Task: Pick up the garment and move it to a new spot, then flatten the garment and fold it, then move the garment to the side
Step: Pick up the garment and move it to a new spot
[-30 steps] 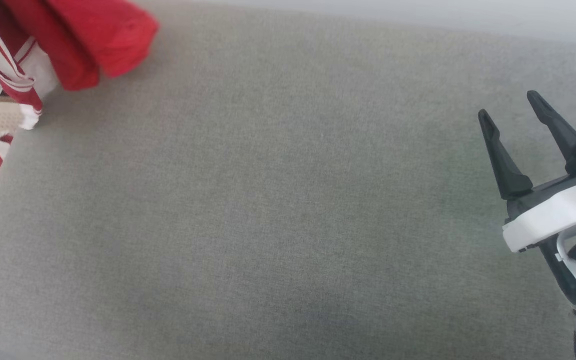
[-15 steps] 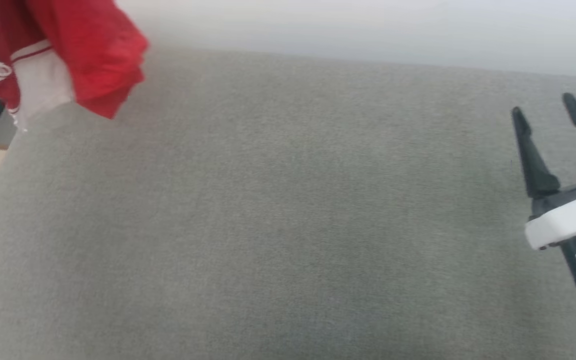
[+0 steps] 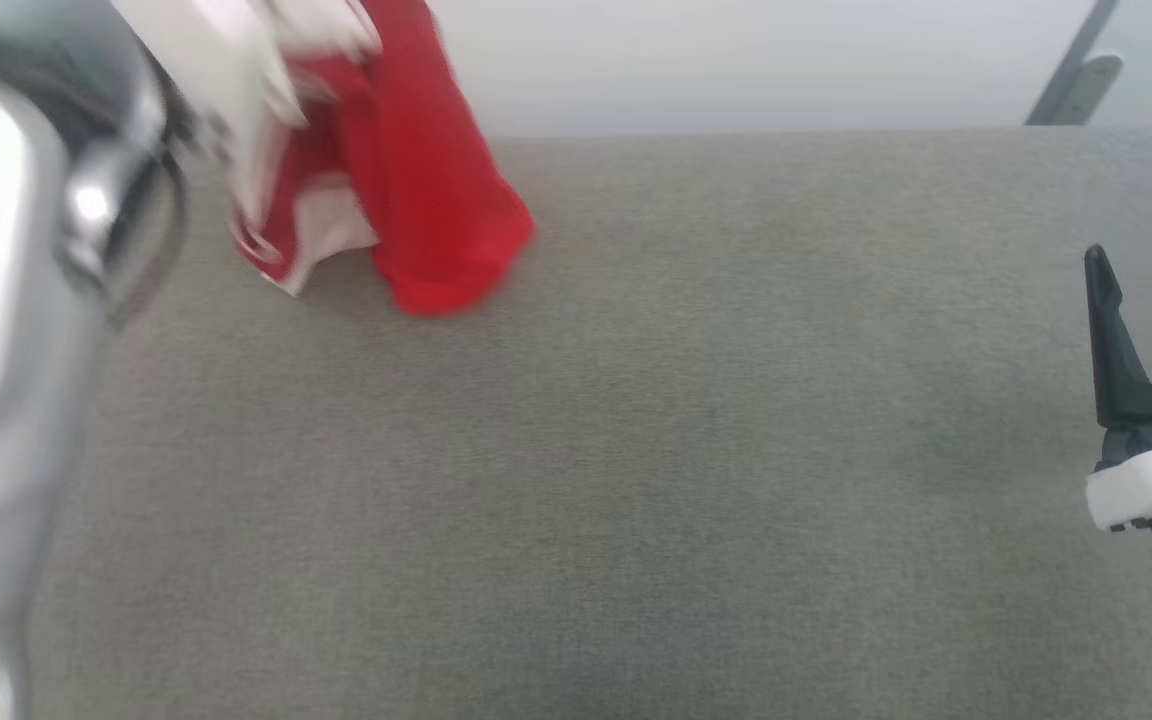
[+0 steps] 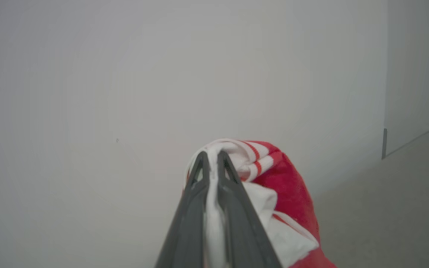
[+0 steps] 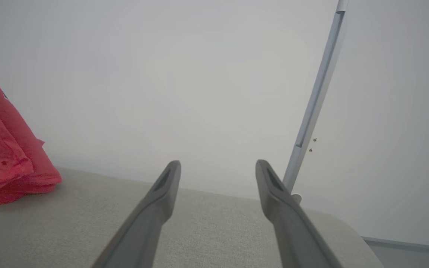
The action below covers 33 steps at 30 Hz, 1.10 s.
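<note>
At the right edge of the grey cushion [image 3: 636,480], the right gripper [image 3: 1149,250] hovers with its two dark fingers spread wide and nothing between them. Farther back, above the cushion's far left corner, the left gripper [image 4: 210,153] is clamped tight on a bunch of white, red-striped cloth. The garment [image 3: 426,200] hangs from it in a limp red-and-white bundle, its lowest fold at or just above the cushion; the blur hides whether they touch. Behind the cushion stand a pale wall [image 3: 736,60] and one grey pole [image 5: 317,96]. The count is one garment, one cushion and two grippers. Soft and light, the shirt looks likely to sag, bunch and twist when held by a single pinch. A hold on both shoulders or both hem corners would probably spread it best.
</note>
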Available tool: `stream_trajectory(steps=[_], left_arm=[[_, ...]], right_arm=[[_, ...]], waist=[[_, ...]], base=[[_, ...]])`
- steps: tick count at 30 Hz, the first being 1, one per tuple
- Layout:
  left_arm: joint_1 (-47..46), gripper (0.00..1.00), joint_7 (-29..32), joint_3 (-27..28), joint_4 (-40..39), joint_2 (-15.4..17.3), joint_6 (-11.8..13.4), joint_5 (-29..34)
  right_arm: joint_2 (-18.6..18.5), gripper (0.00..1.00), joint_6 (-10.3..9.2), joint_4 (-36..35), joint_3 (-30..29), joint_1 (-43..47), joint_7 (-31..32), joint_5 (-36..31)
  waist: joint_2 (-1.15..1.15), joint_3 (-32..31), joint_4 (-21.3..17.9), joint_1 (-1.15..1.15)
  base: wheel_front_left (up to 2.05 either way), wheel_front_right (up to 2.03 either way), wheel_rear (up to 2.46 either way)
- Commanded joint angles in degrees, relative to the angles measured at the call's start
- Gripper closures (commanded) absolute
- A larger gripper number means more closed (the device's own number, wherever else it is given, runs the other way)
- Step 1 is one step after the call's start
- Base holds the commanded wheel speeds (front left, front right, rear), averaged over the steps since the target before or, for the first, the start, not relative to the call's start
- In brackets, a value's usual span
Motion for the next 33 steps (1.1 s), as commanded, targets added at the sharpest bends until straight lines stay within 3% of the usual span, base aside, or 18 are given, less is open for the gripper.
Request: stream_trajectory(steps=[1,11,15,24,33], left_arm=[[3.9,1.0,3.1,-0.6,-4.7,0.3,1.2,-0.7],[21.8,1.0,15.0,-7.0,-22.5,-2.8,6.0,-4.4],[26.5,1.0,17.1,-9.7,-23.8,-3.9,6.3,-6.1],[32.4,1.0,18.1,-14.4,-18.2,-7.9,5.1,-9.9],[33.9,1.0,16.1,-17.6,-7.3,-10.9,3.0,-11.2]], right_arm=[[0.8,0.0,0.0,0.4,-0.5,0.9,-0.7,0.0],[3.5,0.0,0.0,3.0,-0.6,2.1,-2.9,0.2],[4.2,0.0,0.0,4.7,0.0,1.7,-3.8,0.5],[5.0,0.0,0.0,8.4,2.0,0.3,-5.2,1.0],[5.2,0.0,0.0,11.5,3.8,-1.0,-6.7,1.5]], waist=[[0.0,0.4,-1.5,0.0],[0.0,2.7,-4.8,0.0],[0.0,3.4,-5.6,0.0],[0.0,4.5,-7.1,0.0],[0.0,4.8,-8.5,0.0]], base=[[0.0,0.0,0.0],[0.0,0.0,0.0],[0.0,0.0,0.0],[0.0,0.0,0.0],[0.0,0.0,0.0]])
